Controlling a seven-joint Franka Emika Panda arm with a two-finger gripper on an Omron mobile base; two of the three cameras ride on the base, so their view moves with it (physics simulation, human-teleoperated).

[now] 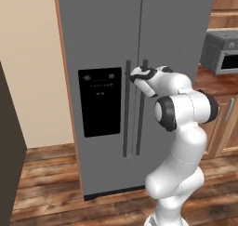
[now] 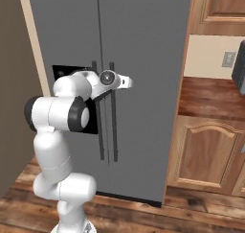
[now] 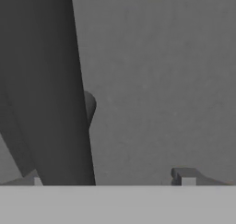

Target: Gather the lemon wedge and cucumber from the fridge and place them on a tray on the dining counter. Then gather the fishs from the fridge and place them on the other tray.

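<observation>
The grey two-door fridge [image 1: 102,34] [image 2: 143,45] stands shut, so the lemon wedge, cucumber and fish are hidden inside it. Both trays and the dining counter are out of view. My gripper [image 1: 135,74] [image 2: 125,82] is raised to the upper part of the two dark vertical door handles [image 1: 126,127] at the fridge's middle seam. In the hand view a dark handle bar [image 3: 50,103] runs between the wide-apart fingertips [image 3: 186,176], close to the left one. The gripper [image 3: 112,178] is open, and no finger visibly touches the bar.
A black dispenser panel [image 1: 100,102] is set in the left door. To the fridge's right are a microwave [image 1: 223,53], a wooden counter top [image 2: 210,95] and wooden cabinets [image 2: 206,150]. A dark tall panel [image 1: 9,164] stands close on the left.
</observation>
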